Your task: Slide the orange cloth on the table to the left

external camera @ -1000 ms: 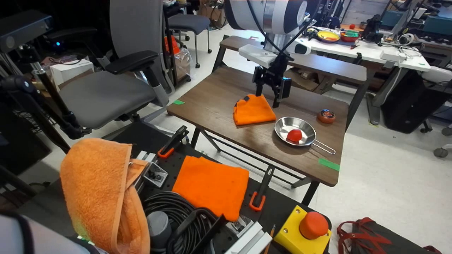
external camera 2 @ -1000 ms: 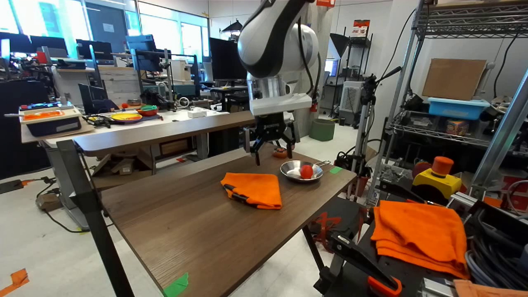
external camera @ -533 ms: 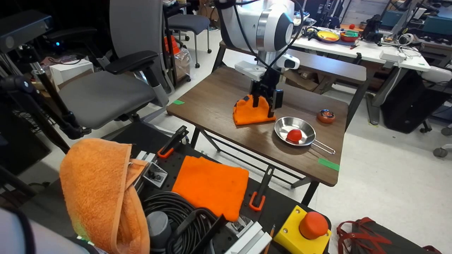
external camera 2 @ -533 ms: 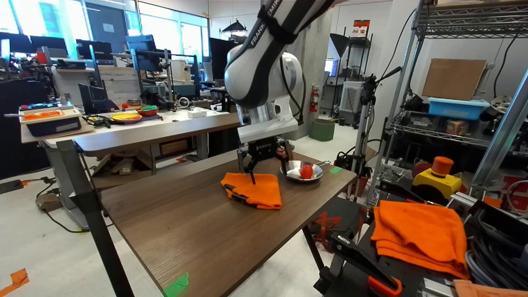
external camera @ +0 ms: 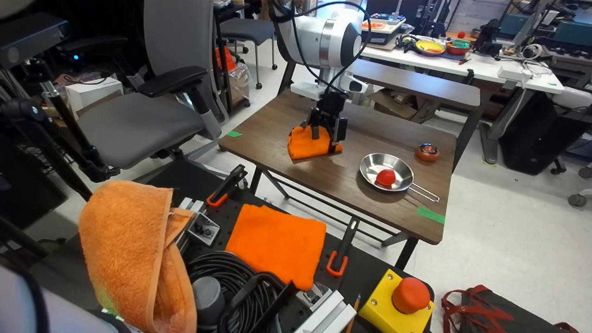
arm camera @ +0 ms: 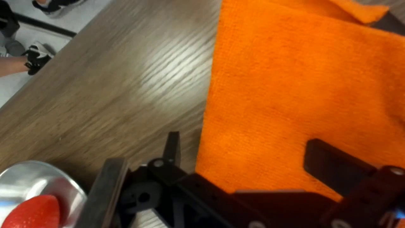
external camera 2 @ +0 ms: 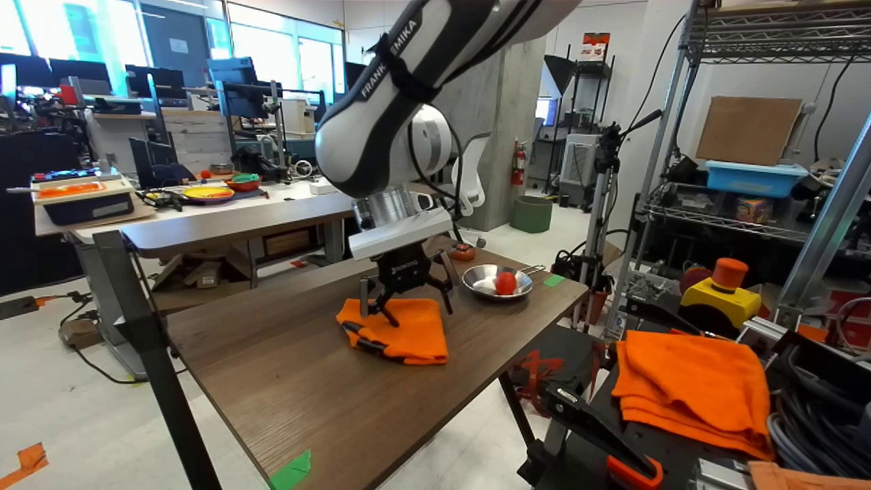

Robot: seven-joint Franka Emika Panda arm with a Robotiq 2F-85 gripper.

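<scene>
The orange cloth (external camera: 306,144) lies folded on the brown table (external camera: 263,122); it also shows in an exterior view (external camera 2: 422,340) and in the wrist view (arm camera: 284,88). My gripper (external camera: 324,144) is low over the cloth's right part, jaws wide apart with nothing pinched between them. In an exterior view the gripper (external camera 2: 421,316) has one fingertip on the cloth and one at its pan-side edge. In the wrist view the gripper (arm camera: 242,142) has its left finger just outside the cloth's edge, over wood, and its right finger over the cloth.
A metal pan (external camera: 373,163) with a red ball (external camera: 385,177) stands right of the cloth. A round orange object (external camera: 427,153) is behind it. A raised rail (external camera: 421,87) runs along the table's back. Green tape (external camera 2: 291,471) marks a corner. A separate cart holds another orange sheet (external camera: 277,240).
My gripper has come down onto the cloth and moved left. Between half a second ago and now the cloth has slid left with it, away from the pan. The pan and ball have not moved.
</scene>
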